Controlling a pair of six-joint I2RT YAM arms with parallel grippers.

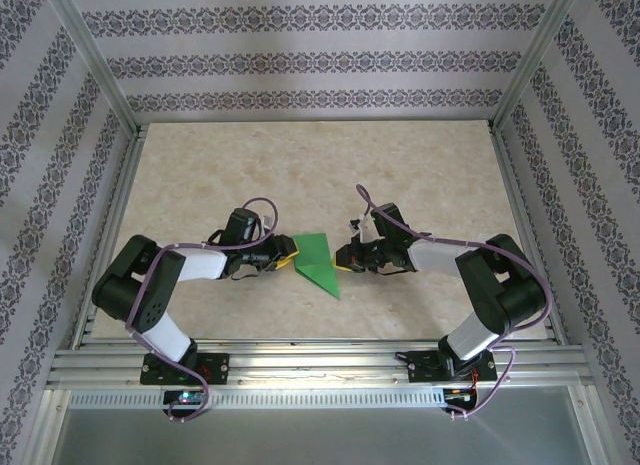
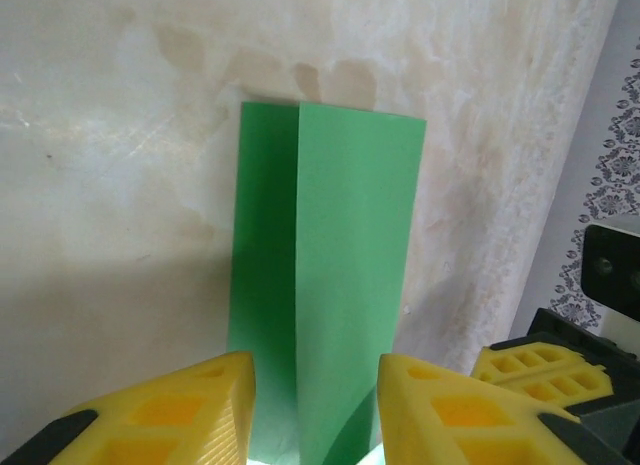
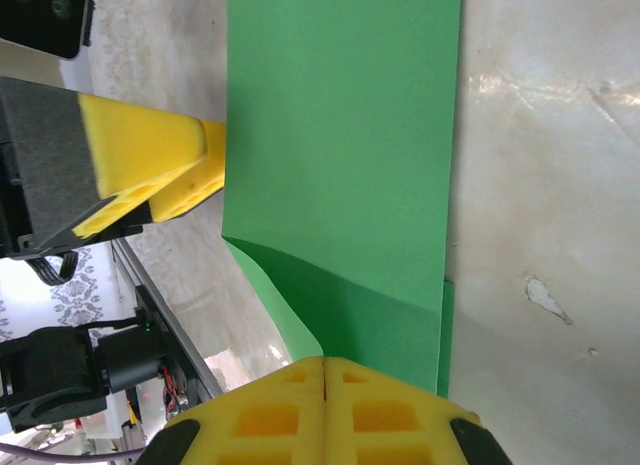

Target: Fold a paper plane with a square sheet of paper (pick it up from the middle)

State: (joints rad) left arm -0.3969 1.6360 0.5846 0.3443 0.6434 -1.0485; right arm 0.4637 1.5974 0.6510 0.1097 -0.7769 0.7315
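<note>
Left end effector [image 2: 315, 380] parted; right one [image 3: 325, 375] closed

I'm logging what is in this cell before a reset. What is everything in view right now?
green paper: one, bright green, partly folded, mid-table between the end effectors
table: one, beige marbled, under the paper
walls: three, grey-patterned white, around the table
metal frame: one, silver, along the near edge
left end effector: one, yellow fingers, open, at the paper's left edge
right end effector: one, yellow fingers, shut on the paper's right side
</note>
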